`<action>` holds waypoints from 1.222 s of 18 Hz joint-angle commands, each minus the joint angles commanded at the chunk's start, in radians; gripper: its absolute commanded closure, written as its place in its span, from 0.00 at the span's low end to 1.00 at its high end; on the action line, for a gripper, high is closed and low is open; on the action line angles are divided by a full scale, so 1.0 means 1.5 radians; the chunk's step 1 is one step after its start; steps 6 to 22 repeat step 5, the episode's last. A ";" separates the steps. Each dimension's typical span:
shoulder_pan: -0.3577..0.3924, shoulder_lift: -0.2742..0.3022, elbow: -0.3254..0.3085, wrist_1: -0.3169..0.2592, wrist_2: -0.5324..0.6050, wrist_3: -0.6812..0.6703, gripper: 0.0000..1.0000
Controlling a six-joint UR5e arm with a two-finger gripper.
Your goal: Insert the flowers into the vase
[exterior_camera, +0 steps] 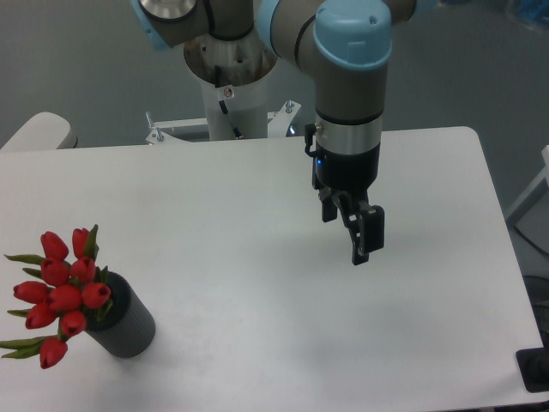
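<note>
- The vase (126,324) serves as the landmark; it is a dark grey ribbed cylinder standing on the white table (214,197), leaning a little with its mouth turned up and to the left.
- The flowers (62,292) sit in the mouth of the vase; the red tulip buds spill out up and to the left of its rim, with green leaves poking out on the left side and one leaf rising above the bunch.
- The lowest bud hangs down and to the left of the vase, beside its wall; whether it touches the table cannot be told.
- The gripper (352,230) hangs well apart from the vase, far to its right and higher in the picture; it is above the table and touches nothing.
- The gripper is open, its two dark fingers showing separately with a gap between them; nothing is seen between them.
- A small blue light glows on the gripper body, on the side facing the vase.
- The arm (347,77), grey with light blue caps, rises straight up from the gripper, up and to the right of the vase.
</note>
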 joint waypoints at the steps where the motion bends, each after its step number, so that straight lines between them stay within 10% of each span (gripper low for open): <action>1: 0.000 0.000 -0.001 0.000 0.001 0.000 0.00; 22: -0.002 -0.001 0.000 0.001 0.000 0.000 0.00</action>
